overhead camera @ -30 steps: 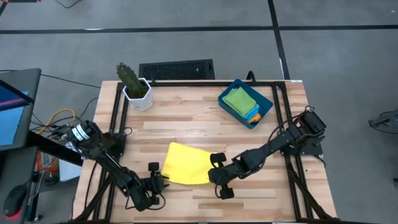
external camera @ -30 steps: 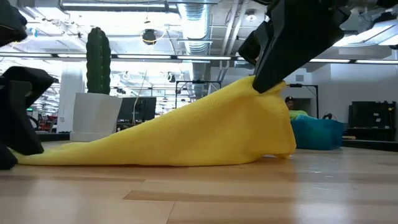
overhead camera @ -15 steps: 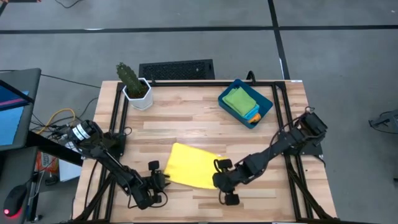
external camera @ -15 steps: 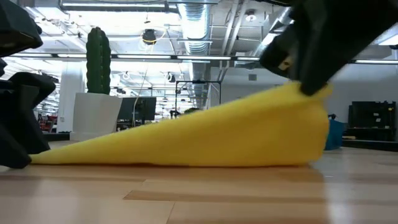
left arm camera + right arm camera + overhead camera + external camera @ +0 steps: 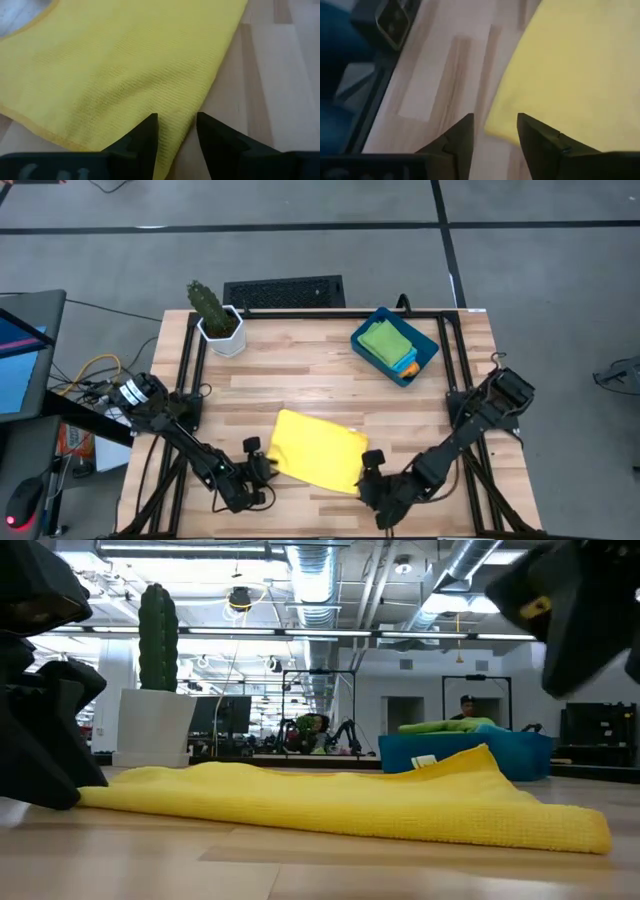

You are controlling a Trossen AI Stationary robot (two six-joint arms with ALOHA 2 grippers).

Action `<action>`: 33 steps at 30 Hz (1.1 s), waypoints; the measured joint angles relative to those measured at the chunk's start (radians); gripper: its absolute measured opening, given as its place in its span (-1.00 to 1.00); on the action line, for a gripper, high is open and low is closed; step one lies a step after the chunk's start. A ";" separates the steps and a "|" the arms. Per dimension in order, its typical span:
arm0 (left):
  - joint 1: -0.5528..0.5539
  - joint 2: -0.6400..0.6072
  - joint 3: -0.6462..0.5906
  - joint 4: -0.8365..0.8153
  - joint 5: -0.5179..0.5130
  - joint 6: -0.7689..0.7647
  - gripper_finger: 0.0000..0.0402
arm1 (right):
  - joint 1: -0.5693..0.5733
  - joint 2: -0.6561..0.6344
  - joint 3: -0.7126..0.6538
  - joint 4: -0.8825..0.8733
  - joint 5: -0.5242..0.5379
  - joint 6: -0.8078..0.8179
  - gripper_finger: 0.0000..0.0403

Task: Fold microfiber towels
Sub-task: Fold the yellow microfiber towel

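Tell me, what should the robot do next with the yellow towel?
Probably the right gripper should back away: its fingers are open and the yellow towel lies flat, folded over. The left gripper is part open at the opposite edge, not holding it.

The yellow towel [image 5: 125, 75] is matt cloth with a fine ribbed weave and stitched hem. The table [image 5: 300, 380] is pale, smooth wood planks. The bin [image 5: 425, 358] looks plastic.
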 joint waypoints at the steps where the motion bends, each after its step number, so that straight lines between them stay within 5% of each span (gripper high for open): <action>1: 0.006 0.000 0.000 0.003 0.000 -0.001 -0.35 | 0.011 0.000 -0.013 0.042 0.041 -0.021 -0.13; 8: 0.070 0.001 0.000 0.114 0.008 0.006 -0.35 | 0.032 0.040 -0.067 0.156 0.098 0.009 -0.13; 16: 0.069 -0.006 0.007 0.154 0.298 -0.098 -0.35 | 0.073 0.184 -0.063 0.252 0.111 0.024 -0.20; 24: -0.022 -0.055 0.034 0.112 0.194 -0.112 -0.35 | 0.072 0.189 -0.062 0.260 0.131 0.017 -0.28; 33: -0.058 -0.119 0.194 -0.220 0.271 -0.012 -0.35 | 0.079 0.190 -0.063 0.269 0.138 0.015 -0.34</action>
